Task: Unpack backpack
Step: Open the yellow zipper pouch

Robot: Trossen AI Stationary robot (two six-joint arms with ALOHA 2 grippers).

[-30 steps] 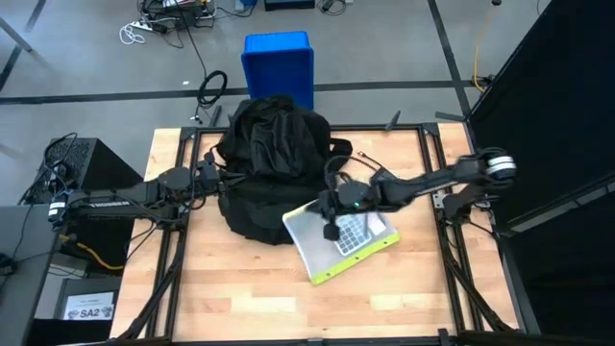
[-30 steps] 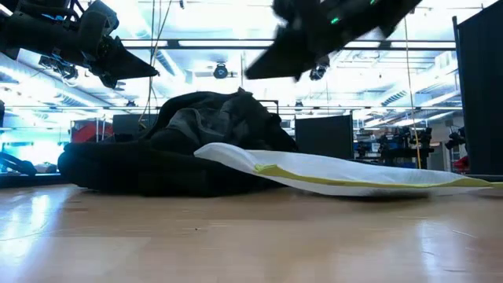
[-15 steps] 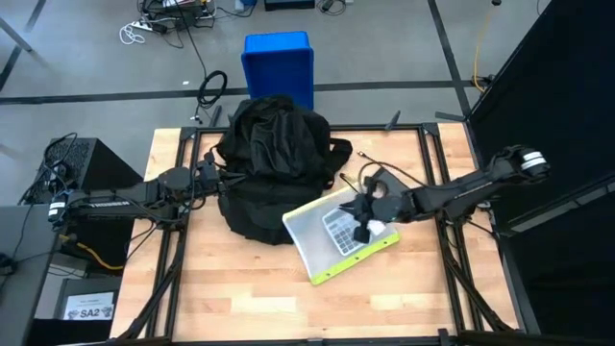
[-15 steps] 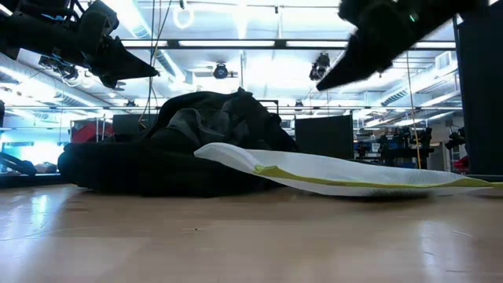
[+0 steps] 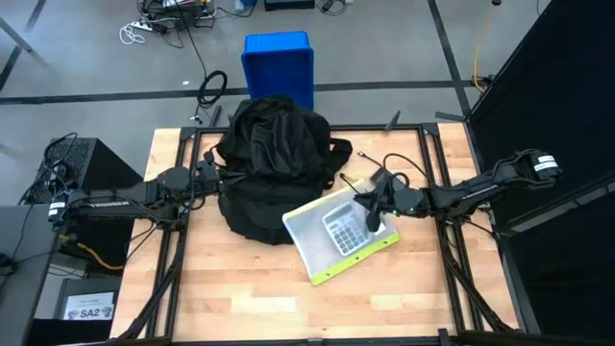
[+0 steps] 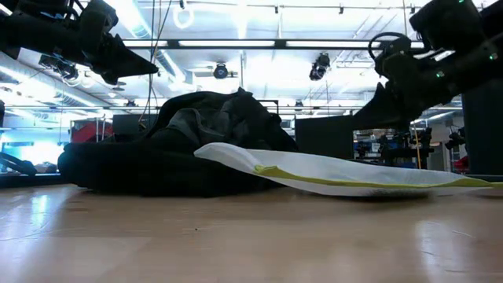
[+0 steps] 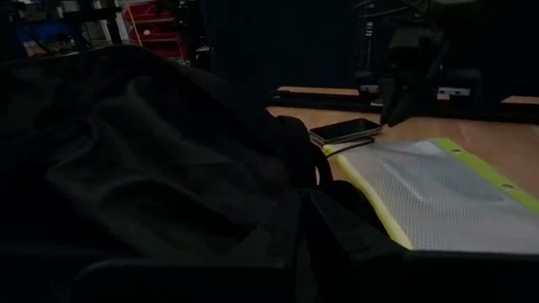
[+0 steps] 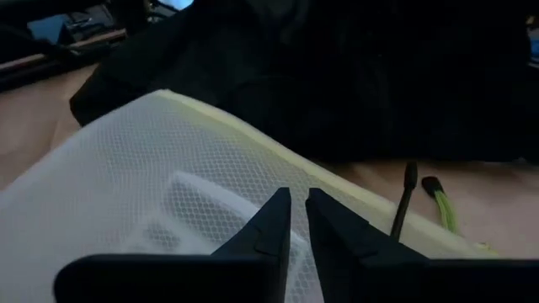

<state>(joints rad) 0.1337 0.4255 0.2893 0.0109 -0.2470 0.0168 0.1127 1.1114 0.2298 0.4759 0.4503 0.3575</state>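
- Backpack [image 5: 272, 168] — one, black, slumped at the table's [image 5: 250, 293] back middle; the left gripper [image 5: 219, 177] sits at its side, fingers closed, touching or just short, I cannot tell.
- Right gripper [image 5: 371, 213] hovers over one mesh pouch [image 5: 332, 240] with a yellow-green edge; its fingers [image 8: 274, 220] stand narrowly apart, holding nothing.
- One calculator [image 5: 342, 231] lies inside the pouch, just beside that gripper; one blue bin [image 5: 279, 62] stands beyond the backpack.

Wooden table [image 5: 250, 284]: backpack [image 5: 269, 168], mesh pouch [image 5: 338, 234], phone [image 7: 345, 130].
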